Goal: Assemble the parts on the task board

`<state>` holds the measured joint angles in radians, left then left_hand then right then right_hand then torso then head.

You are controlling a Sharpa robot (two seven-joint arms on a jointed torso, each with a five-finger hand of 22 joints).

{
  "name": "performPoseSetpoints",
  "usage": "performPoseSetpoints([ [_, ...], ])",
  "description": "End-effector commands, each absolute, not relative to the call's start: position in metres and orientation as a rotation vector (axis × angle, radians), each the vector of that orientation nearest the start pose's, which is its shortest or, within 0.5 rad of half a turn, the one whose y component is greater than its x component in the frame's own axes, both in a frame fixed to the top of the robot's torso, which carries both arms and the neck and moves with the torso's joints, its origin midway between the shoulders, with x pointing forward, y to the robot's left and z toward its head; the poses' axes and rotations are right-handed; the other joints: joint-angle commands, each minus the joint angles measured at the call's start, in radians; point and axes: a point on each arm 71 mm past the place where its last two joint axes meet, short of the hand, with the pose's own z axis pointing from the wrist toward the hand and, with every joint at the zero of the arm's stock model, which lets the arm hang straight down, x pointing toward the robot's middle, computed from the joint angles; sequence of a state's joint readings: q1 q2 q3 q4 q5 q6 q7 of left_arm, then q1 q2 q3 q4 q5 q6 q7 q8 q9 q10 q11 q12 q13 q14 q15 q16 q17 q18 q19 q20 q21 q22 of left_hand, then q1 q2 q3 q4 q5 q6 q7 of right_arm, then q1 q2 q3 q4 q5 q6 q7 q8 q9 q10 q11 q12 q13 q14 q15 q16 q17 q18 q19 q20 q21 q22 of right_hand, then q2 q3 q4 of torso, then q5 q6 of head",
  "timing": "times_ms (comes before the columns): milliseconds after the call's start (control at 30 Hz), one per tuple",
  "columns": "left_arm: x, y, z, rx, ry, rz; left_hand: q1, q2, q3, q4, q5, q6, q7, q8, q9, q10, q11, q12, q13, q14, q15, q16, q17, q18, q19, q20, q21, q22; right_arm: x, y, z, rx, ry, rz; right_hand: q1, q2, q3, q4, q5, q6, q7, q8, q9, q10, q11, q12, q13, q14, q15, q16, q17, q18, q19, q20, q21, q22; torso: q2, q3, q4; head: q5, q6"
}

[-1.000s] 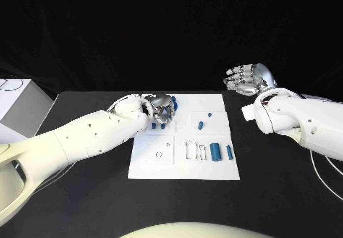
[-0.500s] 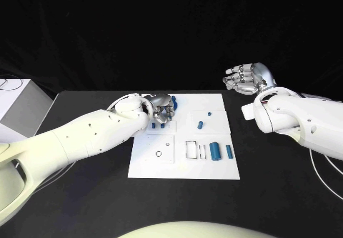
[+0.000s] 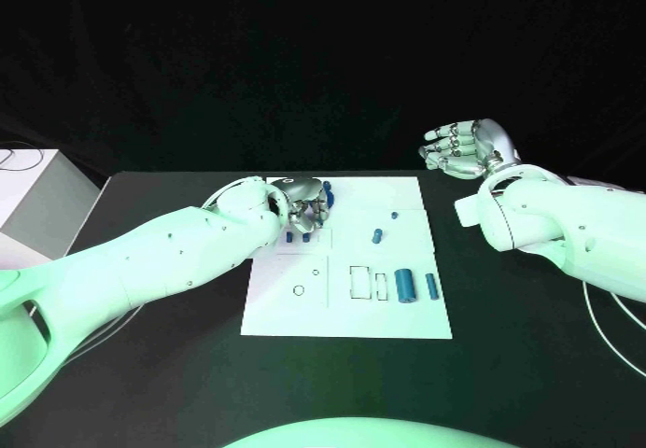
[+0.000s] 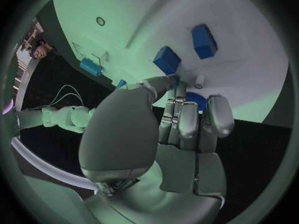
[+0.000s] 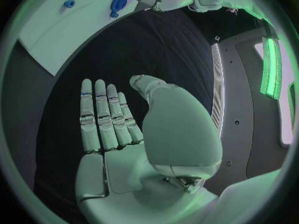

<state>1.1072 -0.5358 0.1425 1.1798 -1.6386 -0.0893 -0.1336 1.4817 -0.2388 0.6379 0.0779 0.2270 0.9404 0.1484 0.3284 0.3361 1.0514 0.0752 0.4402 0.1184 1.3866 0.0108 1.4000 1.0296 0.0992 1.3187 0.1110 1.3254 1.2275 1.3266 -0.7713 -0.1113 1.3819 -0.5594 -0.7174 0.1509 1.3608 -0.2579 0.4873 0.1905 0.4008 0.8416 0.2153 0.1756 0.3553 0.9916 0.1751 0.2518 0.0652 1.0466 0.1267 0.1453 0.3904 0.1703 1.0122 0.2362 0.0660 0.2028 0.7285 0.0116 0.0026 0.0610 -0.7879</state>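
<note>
While two blue cylinders (image 3: 416,285) lay on the near part of the white task board (image 3: 346,317), the left hand (image 3: 304,206) hovered farther back, fingers curled around a blue part (image 4: 194,99). Beyond, the right hand (image 3: 462,147) hung flat-fingered and empty.

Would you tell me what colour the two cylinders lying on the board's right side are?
Blue; the cylinders show best in the head view, on the white board.

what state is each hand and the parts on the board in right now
left hand: fingers curled, over the task board's far left corner, on a blue part
right hand: open, empty, off the board
two blue cylinders: lying flat
rectangular slot: empty
</note>
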Motion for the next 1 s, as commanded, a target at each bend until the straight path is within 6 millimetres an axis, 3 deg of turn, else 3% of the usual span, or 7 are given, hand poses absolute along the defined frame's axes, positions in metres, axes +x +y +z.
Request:
performPoseSetpoints([
  [33, 0.541, 0.14, -0.206, 0.234, 1.75, -0.548, -0.005, 0.008, 0.003, -0.006, -0.002, 0.008, -0.001, -0.004, 0.001, 0.003, 0.007, -0.009, -0.002, 0.002, -0.002, 0.004, 0.001, -0.011, 0.007, -0.003, 0.008, 0.002, 0.531, -0.231, -0.14, 0.66, 1.309, 0.934, -0.004, 0.005, 0.0, -0.005, 0.006, 0.008, 0.028, -0.004, -0.001, -0.001, 0.003, -0.003, -0.001, -0.005, 0.004, -0.003, -0.001, 0.013, -0.008, 0.002, -0.001, -0.002, 0.0, 0.0002, -0.001, 0.001, 0.003],
  [500, 0.534, 0.144, -0.196, 0.216, 1.709, -0.602, -0.024, 0.004, 0.012, -0.012, -0.003, 0.022, 0.0, -0.006, 0.005, 0.014, 0.009, -0.034, -0.002, 0.004, 0.001, 0.005, -0.001, -0.012, 0.009, 0.0, 0.013, 0.008, 0.531, -0.232, -0.14, 0.661, 1.308, 0.933, -0.004, 0.005, 0.0, -0.005, 0.006, 0.008, 0.028, -0.004, -0.001, -0.001, 0.003, -0.003, -0.001, -0.005, 0.004, -0.003, -0.001, 0.013, -0.008, 0.002, -0.001, -0.002, -0.002, -0.0005, 0.002, 0.001, 0.006],
  [1000, 0.532, 0.169, -0.184, 0.186, 1.719, -0.579, -0.027, 0.003, 0.014, -0.013, -0.004, 0.026, 0.0, -0.006, 0.006, 0.018, 0.009, -0.04, -0.001, 0.004, 0.001, 0.004, -0.005, -0.011, 0.007, 0.0, 0.012, 0.007, 0.531, -0.234, -0.14, 0.664, 1.307, 0.928, -0.007, 0.007, -0.001, -0.005, 0.007, 0.009, 0.028, -0.005, -0.001, 0.0, 0.003, -0.004, -0.001, -0.003, 0.004, -0.006, -0.005, 0.013, -0.008, 0.002, 0.0, -0.006, 0.0, -0.0008, 0.0004, 0.005, 0.007],
])
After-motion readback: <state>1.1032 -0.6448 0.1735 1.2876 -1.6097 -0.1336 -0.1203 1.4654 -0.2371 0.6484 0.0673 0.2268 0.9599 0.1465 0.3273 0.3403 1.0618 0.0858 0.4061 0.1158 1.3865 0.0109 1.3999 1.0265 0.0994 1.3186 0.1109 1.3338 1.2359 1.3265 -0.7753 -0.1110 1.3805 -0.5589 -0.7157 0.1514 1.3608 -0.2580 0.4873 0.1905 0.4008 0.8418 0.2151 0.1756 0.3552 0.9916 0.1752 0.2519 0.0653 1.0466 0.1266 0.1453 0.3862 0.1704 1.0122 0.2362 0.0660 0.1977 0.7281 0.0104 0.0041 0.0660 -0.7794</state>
